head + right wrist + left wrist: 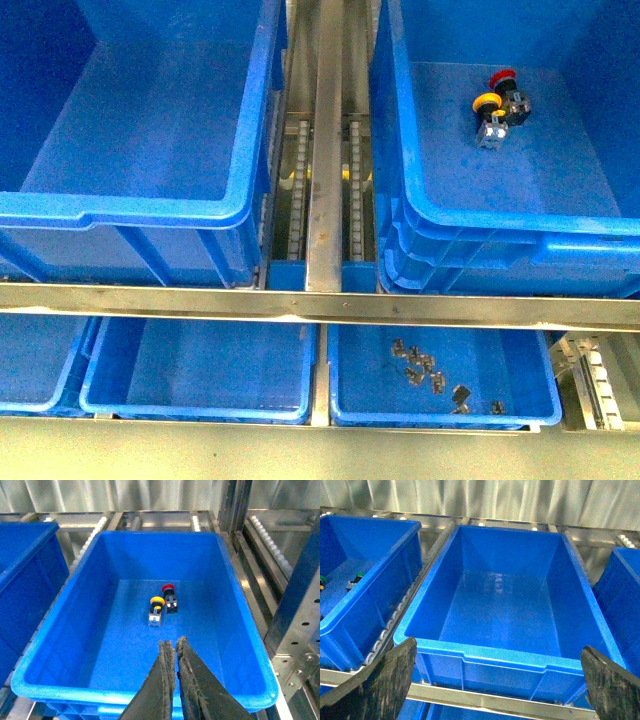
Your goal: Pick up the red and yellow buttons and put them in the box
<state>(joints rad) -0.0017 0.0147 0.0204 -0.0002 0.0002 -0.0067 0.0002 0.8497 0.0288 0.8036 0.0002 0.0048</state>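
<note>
The red button (503, 80) (168, 589) and the yellow button (487, 104) (157, 601) lie side by side on the floor of the right-hand big blue box (520, 215) (145, 692). My right gripper (173, 642) is shut with nothing in it, above the near end of that box, a short way from both buttons. My left gripper (497, 652) is open, its fingers (395, 675) spread wide over the near rim of the other large blue box (485, 652) (150, 205), whose floor is bare. Neither arm shows in the front view.
A metal roller rail (325, 150) runs between the two big bins. Below the steel crossbar (320, 303) sit shallow blue trays; one (440, 410) holds several small metal clips. A third bin (350, 610) in the left wrist view holds small green-capped parts (322, 582).
</note>
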